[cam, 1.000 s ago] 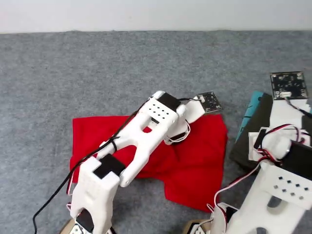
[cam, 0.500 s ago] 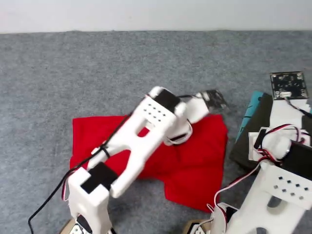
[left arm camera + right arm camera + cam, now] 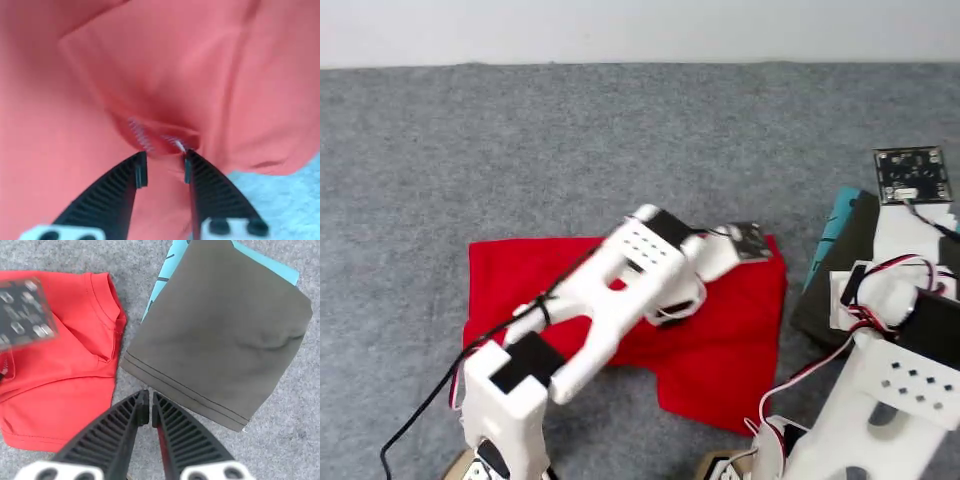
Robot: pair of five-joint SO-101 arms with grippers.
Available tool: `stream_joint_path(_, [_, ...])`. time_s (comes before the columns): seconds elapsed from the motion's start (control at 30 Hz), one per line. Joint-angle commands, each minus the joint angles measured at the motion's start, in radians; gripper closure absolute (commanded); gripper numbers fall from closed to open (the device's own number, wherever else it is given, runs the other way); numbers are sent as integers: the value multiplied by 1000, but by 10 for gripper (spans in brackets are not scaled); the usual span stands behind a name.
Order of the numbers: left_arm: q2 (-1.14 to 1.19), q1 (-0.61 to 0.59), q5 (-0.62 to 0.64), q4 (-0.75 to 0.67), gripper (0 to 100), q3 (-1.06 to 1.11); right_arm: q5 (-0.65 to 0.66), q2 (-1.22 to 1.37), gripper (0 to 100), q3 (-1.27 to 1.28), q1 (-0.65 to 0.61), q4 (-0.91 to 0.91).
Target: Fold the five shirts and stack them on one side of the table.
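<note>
L claw (image 3: 162,167): fingers a little apart, tips down on the red shirt (image 3: 240,85), right at the base of a raised pucker w/ white stitching. Can't tell if any cloth is actually nipped between them. High view shows the L arm (image 3: 620,290) stretched diagonally across the red shirt, wrist over its far right part.

Red shirt lies spread on the grey bench (image 3: 520,150), roughly centre, partly folded. Its near edge is uneven, w/ a flap sticking out toward the near right. R wrist view has its collar end pointing at the stack.

R claw (image 3: 150,407): fingers pressed almost together, only a sliver of gap, nothing in it. It hangs over bare bench just off the hemmed edge of the dark grey shirt (image 3: 225,330), betw. that and the red shirt.

Dark grey shirt is folded to a rectangle and sits on top of a teal shirt (image 3: 172,270), whose edge peeks out along the far side and the side facing the red shirt. The stack is at the bench's right side, just beside the red shirt, not touching it. In the high view the R arm (image 3: 900,300) stands over part of the stack.
</note>
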Motion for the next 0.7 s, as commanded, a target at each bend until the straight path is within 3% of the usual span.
stream_joint_path(0.0, [-6,-87,-49,-52,863,12,-11,-16,979,-8,12,36])
stream_joint_path(0.37, [-18,-121,-51,-26,863,-7,-11,-16,979,-12,12,36])
stream_joint_path(0.67, [-18,-48,-48,229,967,-305,-11,-18,979,-11,12,38])
